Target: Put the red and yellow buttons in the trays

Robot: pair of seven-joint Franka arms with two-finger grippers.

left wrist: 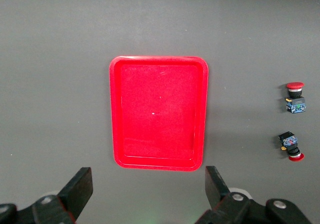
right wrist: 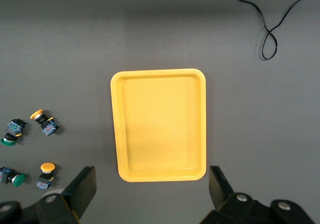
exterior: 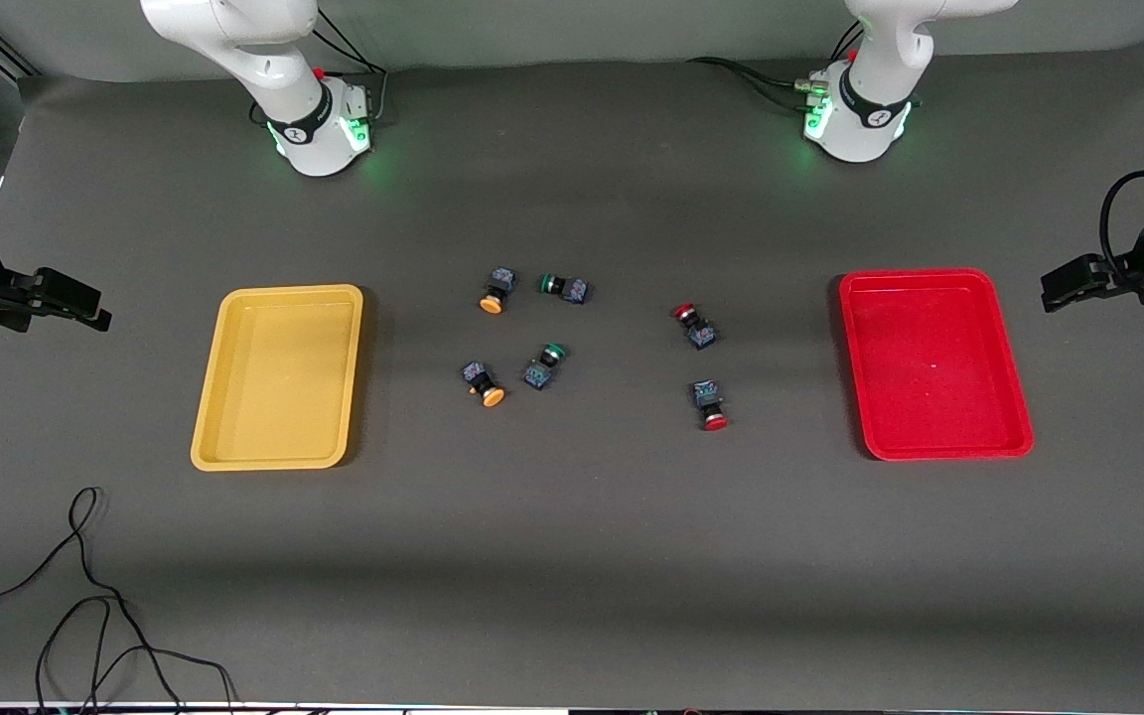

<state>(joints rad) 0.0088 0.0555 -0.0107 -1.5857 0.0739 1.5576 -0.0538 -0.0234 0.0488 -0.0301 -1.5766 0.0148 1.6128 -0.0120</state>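
The yellow tray (exterior: pixel 279 377) lies empty toward the right arm's end of the table, and the red tray (exterior: pixel 934 362) lies empty toward the left arm's end. Between them lie two yellow-capped buttons (exterior: pixel 496 291) (exterior: pixel 484 384) and two red-capped buttons (exterior: pixel 695 325) (exterior: pixel 710 405), all on their sides. My right gripper (exterior: pixel 95 306) is open and empty, held over the table edge beside the yellow tray (right wrist: pixel 159 125). My left gripper (exterior: pixel 1049 288) is open and empty, held over the table edge beside the red tray (left wrist: pixel 158 114). Both arms wait.
Two green-capped switches (exterior: pixel 562 286) (exterior: pixel 545 364) lie among the yellow buttons. A loose black cable (exterior: pixel 85 596) curls on the table nearer the front camera than the yellow tray. The two robot bases (exterior: pixel 319 134) (exterior: pixel 860 119) stand along the table's back edge.
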